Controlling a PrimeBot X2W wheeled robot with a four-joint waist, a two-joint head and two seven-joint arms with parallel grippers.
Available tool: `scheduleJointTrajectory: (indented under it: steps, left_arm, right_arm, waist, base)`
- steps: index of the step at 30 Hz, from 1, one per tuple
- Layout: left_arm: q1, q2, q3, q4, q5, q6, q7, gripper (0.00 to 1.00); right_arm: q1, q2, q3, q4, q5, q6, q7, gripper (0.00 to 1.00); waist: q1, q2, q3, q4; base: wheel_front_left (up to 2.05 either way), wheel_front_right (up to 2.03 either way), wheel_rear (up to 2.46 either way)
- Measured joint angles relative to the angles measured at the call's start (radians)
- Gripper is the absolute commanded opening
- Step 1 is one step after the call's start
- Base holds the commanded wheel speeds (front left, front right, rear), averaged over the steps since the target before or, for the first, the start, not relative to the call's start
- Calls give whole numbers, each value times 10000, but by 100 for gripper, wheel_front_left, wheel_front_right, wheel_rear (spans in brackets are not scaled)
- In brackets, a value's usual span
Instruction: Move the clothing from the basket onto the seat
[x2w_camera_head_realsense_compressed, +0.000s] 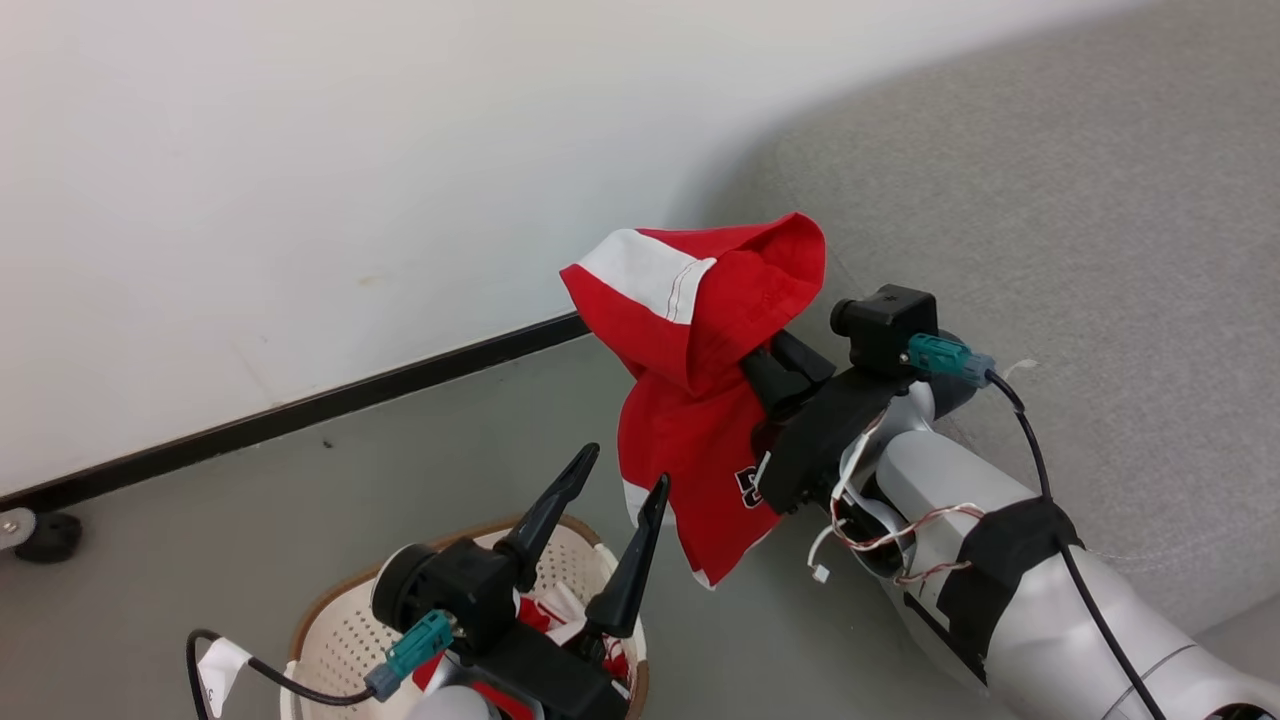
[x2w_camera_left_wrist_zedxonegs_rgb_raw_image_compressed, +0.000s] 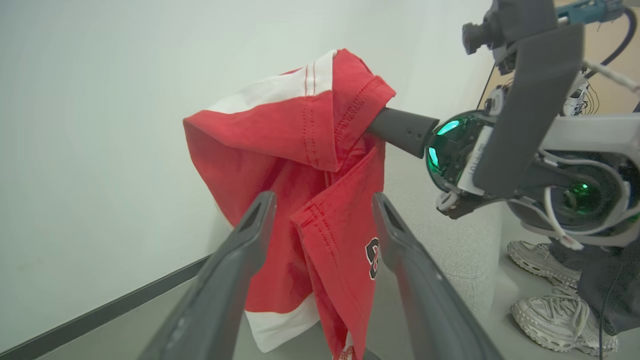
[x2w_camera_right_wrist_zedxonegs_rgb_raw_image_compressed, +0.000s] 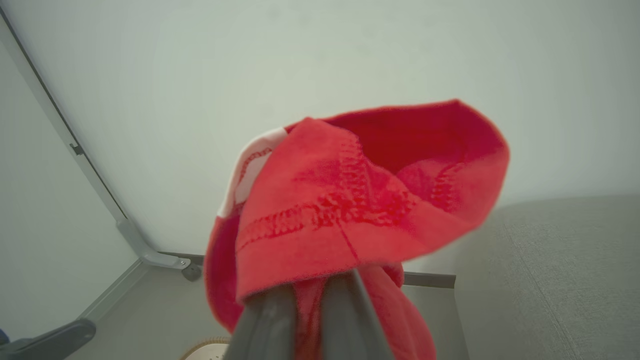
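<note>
White plain wall (x2w_camera_head_realsense_compressed: 300, 150), black skirting strip (x2w_camera_head_realsense_compressed: 300, 410), smooth grey floor (x2w_camera_head_realsense_compressed: 350, 470).

Step in hand, as judged: the carry. A red sports jersey with a white panel (x2w_camera_head_realsense_compressed: 700, 400) hangs draped over the right gripper (x2w_camera_right_wrist_zedxonegs_rgb_raw_image_compressed: 311, 300), jaws narrow and pinched on the fabric. It is in the air between the cream perforated laundry basket (x2w_camera_head_realsense_compressed: 330, 600) and the large grey upholstered sofa seat (x2w_camera_head_realsense_compressed: 1050, 250).

Left gripper (x2w_camera_head_realsense_compressed: 626, 467) hovers over the basket, jaws wide, empty.

Next, likely: swing right over the cushion, lower, release. More red clothing (x2w_camera_head_realsense_compressed: 540, 612) lies in the basket.
</note>
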Motion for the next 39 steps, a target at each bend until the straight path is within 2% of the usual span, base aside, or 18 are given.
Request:
scheduleJointTrajectory:
  steps: [11, 15, 18, 25, 39]
  left_arm:
    - [59, 36, -324, -493, -15, 0, 0, 100]
    - [-19, 17, -844, -579, -15, 0, 0, 100]
    - [-261, 36, -1112, -579, -17, 0, 0, 100]
    - [-600, 163, -1478, -562, -100, 0, 0, 100]
    - [-524, 665, -1394, -771, -284, 0, 0, 100]
  right_arm:
    - [62, -217, -192, -215, -334, 2, 0, 0]
    - [307, -711, -554, -546, -339, -17, 0, 0]
    - [510, -1028, -832, -790, -426, -198, 0, 0]
    - [606, -1590, -1411, -1363, -709, -541, 0, 0]
    - [-183, -2803, -2579, -1739, -1147, -851, -2, 0]
  waist:
    - [0, 0, 20, -1480]
    - [0, 0, 79, -1940]
    - [0, 0, 189, -2173]
    - [1, 0, 536, -2398]
    - [1, 1, 1124, -2397]
  base:
    - [0, 0, 0]
    - [0, 0, 0]
    - [0, 0, 0]
    - [0, 0, 0]
    - [0, 0, 0]
